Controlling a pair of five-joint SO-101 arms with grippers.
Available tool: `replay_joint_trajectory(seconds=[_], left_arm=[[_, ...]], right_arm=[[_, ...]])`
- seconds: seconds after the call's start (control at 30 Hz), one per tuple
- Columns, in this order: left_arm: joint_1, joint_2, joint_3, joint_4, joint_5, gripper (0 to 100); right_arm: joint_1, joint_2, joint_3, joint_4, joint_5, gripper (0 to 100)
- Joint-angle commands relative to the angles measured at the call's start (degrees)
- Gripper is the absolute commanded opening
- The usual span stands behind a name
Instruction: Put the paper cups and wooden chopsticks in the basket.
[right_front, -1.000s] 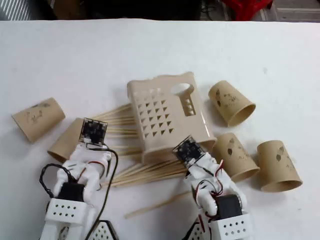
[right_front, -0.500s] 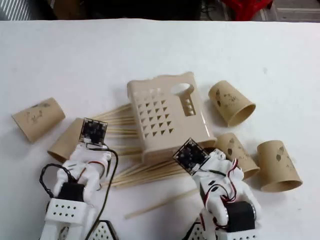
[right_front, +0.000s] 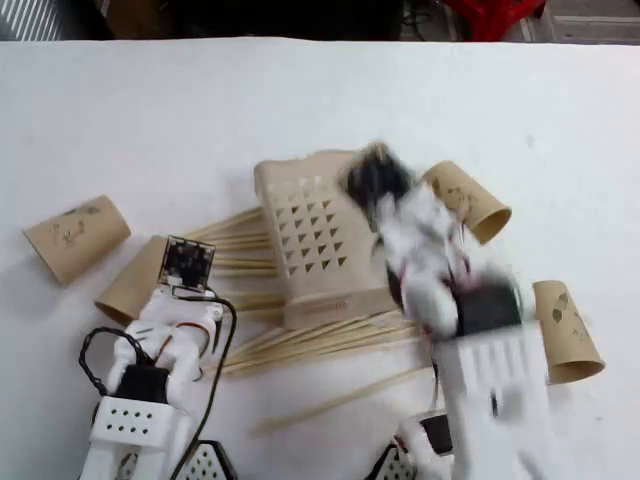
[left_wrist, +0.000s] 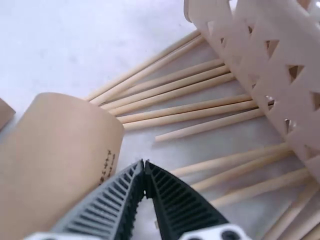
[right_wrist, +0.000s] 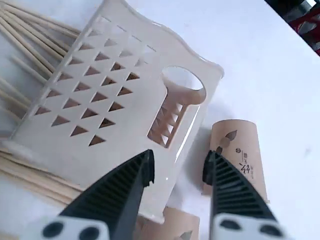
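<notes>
Groundwork is where I judge this job stands: nothing is in the basket (right_front: 315, 240), which lies tipped on its side in the middle of the surface (right_front: 300, 90).

At the far left, 1 paper cup (right_front: 77, 238) lies on its side, apart from the rest. A 2nd cup (right_front: 133, 282) lies just beside my left arm (right_front: 160, 330). The left jaws are pressed together at the tips with nothing between them. They hang right beside that cup's wall, and I cannot tell whether they touch it.

The wooden chopsticks (right_front: 290, 345) fan out from under the basket's left and near sides, and 1 stray stick (right_front: 340, 402) lies nearer to me.

The basket shows its triangle-pierced wall upward, with the handle hole (right_wrist: 182, 80) in that same wall. My right arm (right_front: 470, 330) stretches over the basket's right side. The right jaws stand wide apart and hold nothing. They straddle the basket's edge below the handle hole, with a 3rd cup (right_front: 480, 210) just beyond. A 4th cup (right_front: 565, 330) lies at the far right.

I cannot tell whether the basket or that 3rd cup is the target. I would right the basket 1st: close on the edge by the handle hole and tip it mouth-up. The sticks pinned under it could get dragged, so the lift wants care.
</notes>
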Motion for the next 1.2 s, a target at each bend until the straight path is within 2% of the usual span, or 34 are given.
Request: replay_joint_trajectory(seconds=[0.0,0.37,0.63,0.93,1.0,1.1,1.17], left_arm=[[-0.4,-0.48,-0.26,0.35,0.26,3],[-0.4,-0.48,-0.26,0.35,0.26,3],[-0.4,-0.48,-0.26,0.35,0.26,3],[-0.4,-0.48,-0.26,0.35,0.26,3],[-0.4,-0.48,-0.26,0.35,0.26,3],[-0.4,-0.48,-0.26,0.35,0.26,3],[-0.4,-0.48,-0.26,0.35,0.26,3]], right_arm=[[-0.13,22.81,-17.67,0.48,-2.55,17.6],[1.36,55.43,-40.88,0.4,-4.57,17.6],[4.97,68.7,-51.87,0.4,-4.57,17.6],[5.32,78.02,-57.41,0.22,-4.04,17.2],[5.32,79.43,-58.29,0.31,-4.4,14.3],[5.76,80.57,-58.99,0.13,-4.13,2.3],[6.11,80.92,-60.13,0.4,-4.48,2.4]])
